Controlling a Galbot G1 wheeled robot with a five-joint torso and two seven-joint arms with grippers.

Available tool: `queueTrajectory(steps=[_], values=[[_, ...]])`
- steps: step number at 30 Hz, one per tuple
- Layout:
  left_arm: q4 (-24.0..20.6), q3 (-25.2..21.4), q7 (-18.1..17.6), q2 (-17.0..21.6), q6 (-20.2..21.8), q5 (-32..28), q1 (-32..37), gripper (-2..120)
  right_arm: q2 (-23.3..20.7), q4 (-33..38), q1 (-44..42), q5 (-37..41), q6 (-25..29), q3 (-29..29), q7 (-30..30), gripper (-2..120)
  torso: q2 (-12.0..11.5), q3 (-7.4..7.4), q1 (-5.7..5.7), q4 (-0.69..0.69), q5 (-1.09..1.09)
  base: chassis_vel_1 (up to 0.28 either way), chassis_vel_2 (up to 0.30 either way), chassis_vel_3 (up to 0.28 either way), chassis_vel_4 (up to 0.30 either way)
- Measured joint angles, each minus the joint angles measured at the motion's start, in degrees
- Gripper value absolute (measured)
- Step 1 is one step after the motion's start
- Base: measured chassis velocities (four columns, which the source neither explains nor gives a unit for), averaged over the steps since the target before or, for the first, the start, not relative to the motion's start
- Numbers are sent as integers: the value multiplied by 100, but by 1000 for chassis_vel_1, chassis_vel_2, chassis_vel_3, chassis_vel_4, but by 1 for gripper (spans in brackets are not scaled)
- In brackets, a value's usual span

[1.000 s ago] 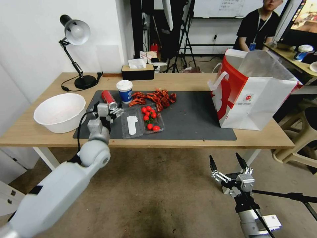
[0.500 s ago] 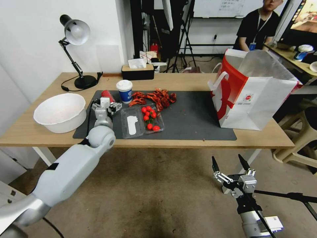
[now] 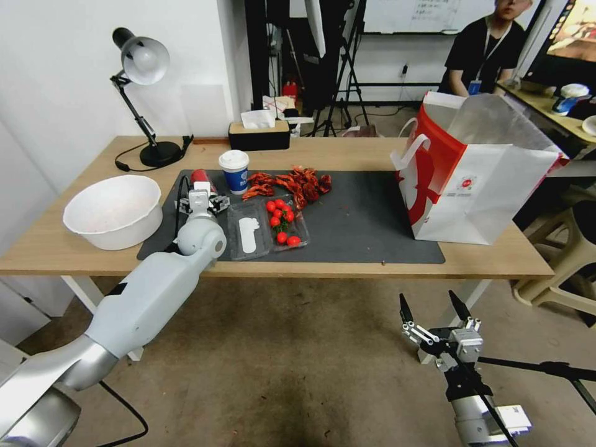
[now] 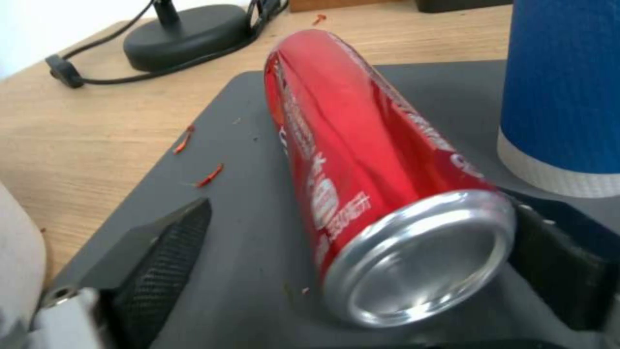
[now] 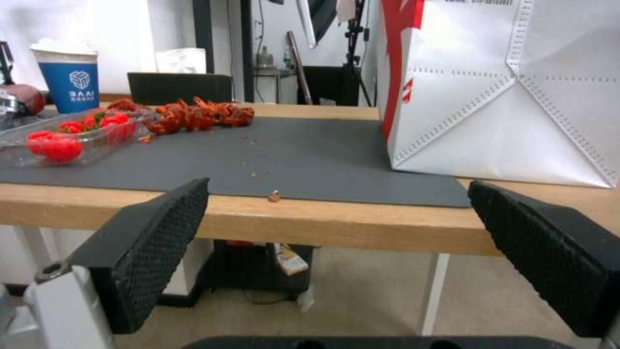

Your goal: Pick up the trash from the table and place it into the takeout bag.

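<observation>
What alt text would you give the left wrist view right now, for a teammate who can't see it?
A red soda can lies on its side on the dark grey mat, silver end toward the camera, between the open fingers of the left pincer, one touching its rim. A blue-and-white paper cup stands beside it; a lamp base sits on the table beyond.

White wall (image 3: 56,93) on left, w/ black desk lamp (image 3: 139,93) in front of it. Floor (image 3: 298,360) is brownish, mottled concrete. Behind: dark tripods & stands (image 3: 338,68), whiteboard (image 3: 428,15) on far wall, black tissue box (image 3: 259,133). Beige stool (image 3: 568,261) at right. Even indoor light.
</observation>
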Motion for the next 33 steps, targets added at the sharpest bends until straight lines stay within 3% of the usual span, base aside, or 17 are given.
queueTrajectory(steps=[5,9,11,14,29,33], values=[[37,-14,-25,-27,-29,-9,-15,83,0,-10,2,0,0,-4,0,100,0,0,0,0,0,0,0,0,0],[56,-23,-25,-31,-74,-10,-22,63,0,-17,5,0,0,-8,1,100,0,0,0,0,0,0,0,0,0],[56,-23,-25,-31,-74,-10,-22,63,0,-17,5,0,0,-8,1,100,0,0,0,0,0,0,0,0,0],[63,-27,-23,-32,-113,-24,-22,49,-1,-20,6,0,0,-15,2,100,0,0,0,1,0,0,0,0,0],[-11,-54,-18,23,-156,-108,34,49,-7,7,-7,-13,-2,-22,8,100,0,0,-1,0,-1,0,0,0,0],[-161,-156,12,95,-395,-58,85,49,0,19,-16,-39,-4,-41,9,100,0,0,-1,0,-1,0,0,0,0]])
